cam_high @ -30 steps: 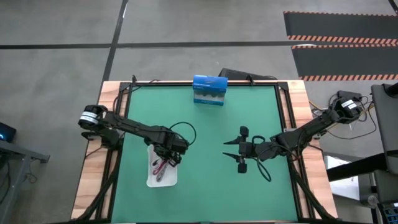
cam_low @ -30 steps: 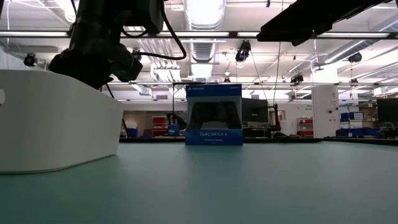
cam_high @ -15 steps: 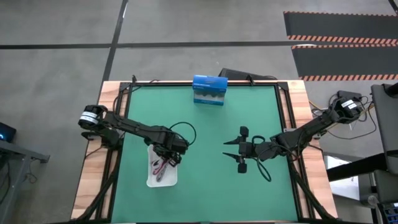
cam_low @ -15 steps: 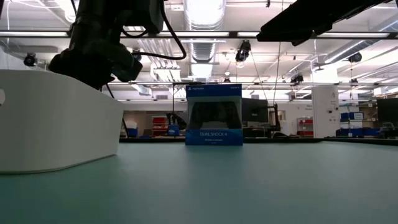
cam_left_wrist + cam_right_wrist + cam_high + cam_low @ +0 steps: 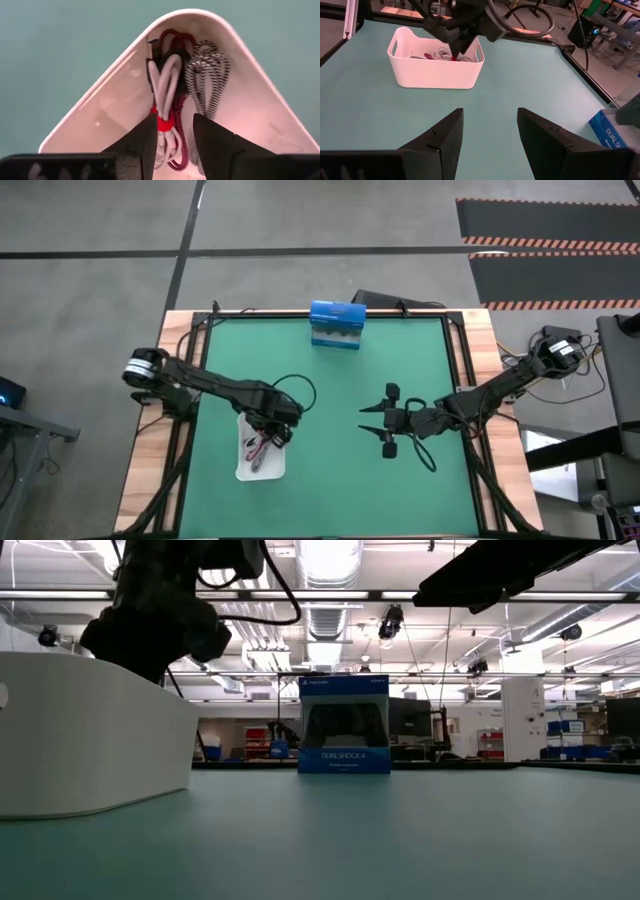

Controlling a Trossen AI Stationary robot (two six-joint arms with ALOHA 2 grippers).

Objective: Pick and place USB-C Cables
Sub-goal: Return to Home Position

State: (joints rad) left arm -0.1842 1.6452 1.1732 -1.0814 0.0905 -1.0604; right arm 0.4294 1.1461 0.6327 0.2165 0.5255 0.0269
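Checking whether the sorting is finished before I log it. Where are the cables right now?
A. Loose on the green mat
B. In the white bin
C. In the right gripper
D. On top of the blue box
B: the left wrist view shows the cables lying bundled together inside the white bin, just below the left gripper.

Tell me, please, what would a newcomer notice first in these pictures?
First the white bin on the left side of the green table, with three coiled cables in it: one red, one white, one black-and-white. The left gripper hangs open just above it. Next come the blue box at the table's back edge and the right gripper, open over the table's middle.
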